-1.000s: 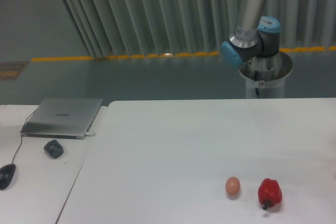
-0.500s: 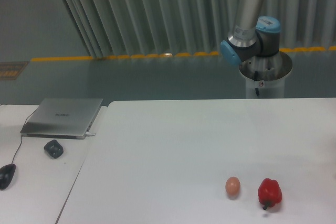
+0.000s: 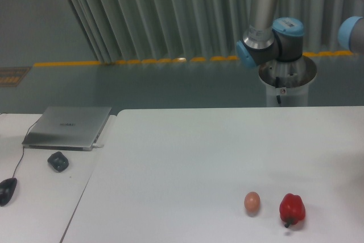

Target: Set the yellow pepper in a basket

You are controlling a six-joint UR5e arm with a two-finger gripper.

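The yellow pepper is out of view, and no basket shows either. Only part of my arm [image 3: 267,32] shows at the upper right, with its blue-capped joints above the base; another joint [image 3: 351,31] enters at the right edge. The gripper itself is outside the frame. On the white table [image 3: 187,157] lie a red bell pepper [image 3: 292,209] and a small tan egg [image 3: 252,202] near the front right.
A closed silver laptop [image 3: 68,127] lies on the neighbouring desk at the left, with a dark small object [image 3: 58,161] and a black mouse [image 3: 7,190] in front of it. The arm's white pedestal [image 3: 286,86] stands behind the table's far edge.
The arm's upright link has swung slightly to the left, and a blue-capped joint has come into view at the right edge. The red pepper and egg have not moved.
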